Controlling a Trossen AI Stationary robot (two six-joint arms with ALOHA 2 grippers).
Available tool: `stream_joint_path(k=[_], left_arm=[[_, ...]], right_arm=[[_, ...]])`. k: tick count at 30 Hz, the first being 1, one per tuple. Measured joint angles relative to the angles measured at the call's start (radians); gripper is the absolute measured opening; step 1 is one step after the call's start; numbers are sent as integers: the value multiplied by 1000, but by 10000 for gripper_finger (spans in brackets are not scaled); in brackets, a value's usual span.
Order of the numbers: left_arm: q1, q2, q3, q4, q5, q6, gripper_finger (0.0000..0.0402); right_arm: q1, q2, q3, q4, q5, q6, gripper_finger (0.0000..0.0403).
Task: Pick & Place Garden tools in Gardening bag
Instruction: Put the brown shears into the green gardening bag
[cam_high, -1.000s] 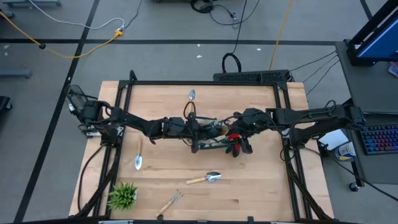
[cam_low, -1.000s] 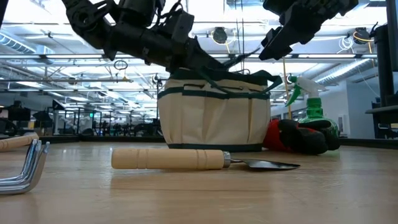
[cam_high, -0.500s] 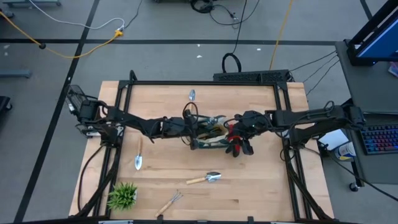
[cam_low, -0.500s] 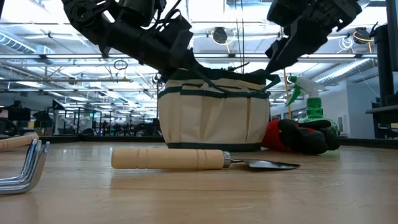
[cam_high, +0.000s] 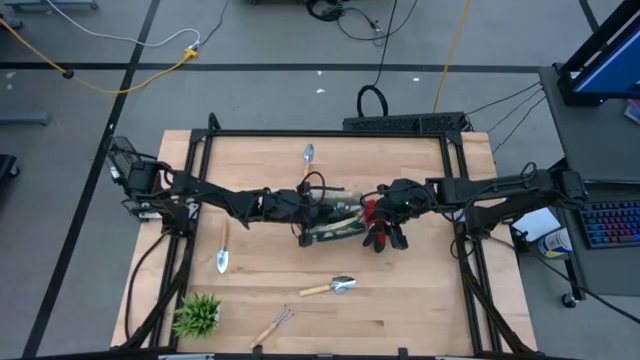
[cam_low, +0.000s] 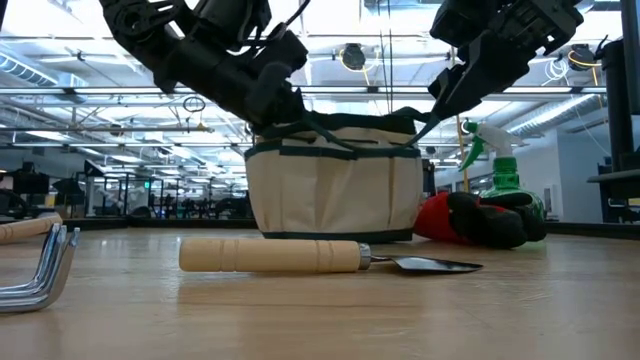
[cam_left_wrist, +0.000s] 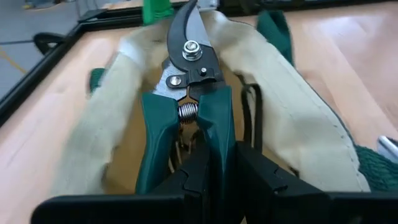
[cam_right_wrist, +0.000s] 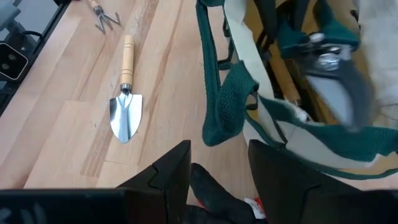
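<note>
The green-handled steel-bladed pruners (cam_left_wrist: 186, 93) are clamped by their handles in the left tool (cam_left_wrist: 214, 171), so that the blade tip leads into the mouth of the cream canvas gardening bag with dark green trim (cam_left_wrist: 292, 118), mid-desk. Their long axis runs along the left arm's reach, towards the right arm. The right tool (cam_right_wrist: 217, 163), spread empty, is held over the red-and-black gloves (cam_high: 378, 222), just beside the bag, seemingly waiting
</note>
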Motion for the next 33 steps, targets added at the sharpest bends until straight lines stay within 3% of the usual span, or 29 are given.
stream_joint_path(k=[10,18,25,33], left_arm=[[0,-3,2,-96,-13,-36,58],[-1,-104,-2,-169,-32,-76,58],[0,-213,-2,-332,-106,-102,58],[-1,-214,-1,-451,-102,-44,58]], right_arm=[[0,0,0,0,0,0,157],[0,0,0,2,0,0,157],[0,0,0,8,0,0,157],[0,0,0,15,0,0,157]])
